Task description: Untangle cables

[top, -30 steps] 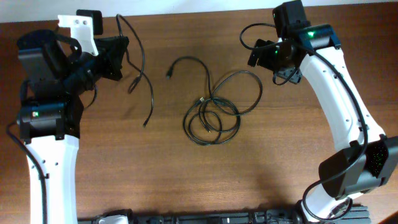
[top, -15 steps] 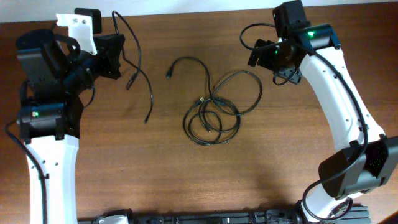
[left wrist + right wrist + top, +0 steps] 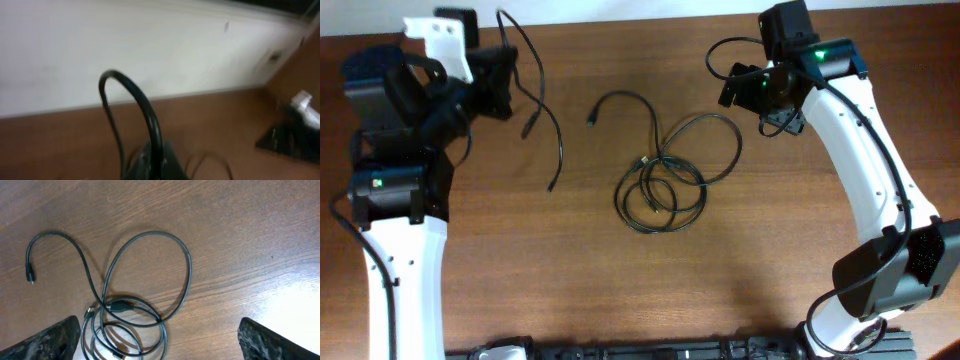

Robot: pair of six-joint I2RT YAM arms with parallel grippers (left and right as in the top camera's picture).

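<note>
Over wooden table [image 3: 520,280], left claw [image 3: 508,78] pinches cable [image 3: 558,145]; right claw [image 3: 159,339] spread.

You have one thin black lone cable [image 3: 560,152] at the far left, pinched in the left gripper [image 3: 506,82]; it arches up above the grip and its ends trail over the wood. Your other two cables [image 3: 660,195] lie flat mid-table, wound together in overlapping coils; one wide loop [image 3: 186,262] bulges rightward; one free end curves up-left to a small plug [image 3: 592,120].
</note>
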